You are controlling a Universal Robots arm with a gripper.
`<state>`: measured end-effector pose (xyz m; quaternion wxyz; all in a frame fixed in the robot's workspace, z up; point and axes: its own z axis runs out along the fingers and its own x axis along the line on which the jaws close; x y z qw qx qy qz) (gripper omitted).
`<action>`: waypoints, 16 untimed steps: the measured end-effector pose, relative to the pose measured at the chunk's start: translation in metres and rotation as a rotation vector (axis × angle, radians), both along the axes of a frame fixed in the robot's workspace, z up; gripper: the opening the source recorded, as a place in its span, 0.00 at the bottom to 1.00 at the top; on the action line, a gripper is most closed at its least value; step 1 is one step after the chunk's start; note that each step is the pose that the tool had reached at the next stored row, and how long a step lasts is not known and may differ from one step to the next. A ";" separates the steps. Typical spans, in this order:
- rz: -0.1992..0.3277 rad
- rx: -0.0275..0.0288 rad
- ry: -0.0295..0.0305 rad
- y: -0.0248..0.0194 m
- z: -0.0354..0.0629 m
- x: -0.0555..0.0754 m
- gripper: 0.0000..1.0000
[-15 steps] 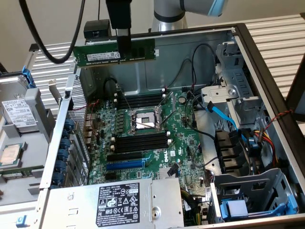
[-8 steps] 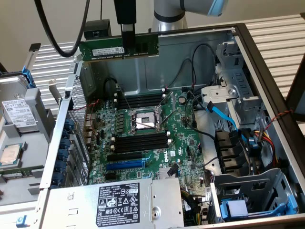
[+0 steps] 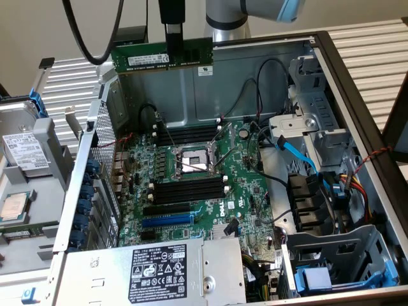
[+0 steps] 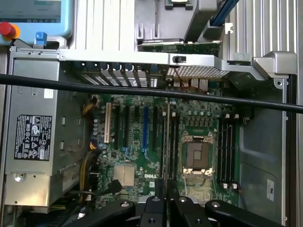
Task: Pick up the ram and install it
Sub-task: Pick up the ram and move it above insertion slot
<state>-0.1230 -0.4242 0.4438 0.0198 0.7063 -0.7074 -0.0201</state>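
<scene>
The ram (image 3: 143, 57), a long green stick with a white label, hangs level above the open computer case, over the case's back wall. My gripper (image 3: 173, 52) is shut on its upper edge, right of the stick's middle. In the wrist view the ram (image 4: 166, 142) is seen edge-on as a thin line running out from between the black fingers (image 4: 160, 201). Below lie the motherboard (image 3: 245, 191) and its black memory slots with white end clips, one bank (image 3: 188, 135) behind the CPU socket (image 3: 191, 159) and one bank (image 3: 188, 188) in front of it.
A blue expansion slot (image 3: 167, 220) and the grey power supply (image 3: 159, 268) lie toward the front. Drive cages and cable bundles (image 3: 319, 185) fill the exterior view's right. A loose drive (image 3: 25, 159) rests outside the case at the left. A black cable (image 4: 142, 91) crosses the wrist view.
</scene>
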 end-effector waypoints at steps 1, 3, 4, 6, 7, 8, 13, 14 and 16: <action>0.000 0.0000 0.0000 0.0028 -0.0003 0.001 0.13; 0.001 0.0000 0.0000 0.0083 -0.0007 0.002 0.13; 0.001 0.0000 0.0000 0.0111 -0.0010 0.003 0.13; 0.001 0.0000 0.0000 0.0163 -0.0015 0.005 0.13; 0.002 -0.0001 0.0001 0.0182 -0.0017 0.006 0.13; 0.005 0.0003 -0.0001 0.0194 -0.0021 0.006 0.13; 0.022 0.0079 -0.0001 0.0220 -0.0045 0.010 0.13; 0.022 0.0086 0.0000 0.0228 -0.0051 0.011 0.13; 0.022 0.0121 -0.0001 0.0241 -0.0065 0.011 0.13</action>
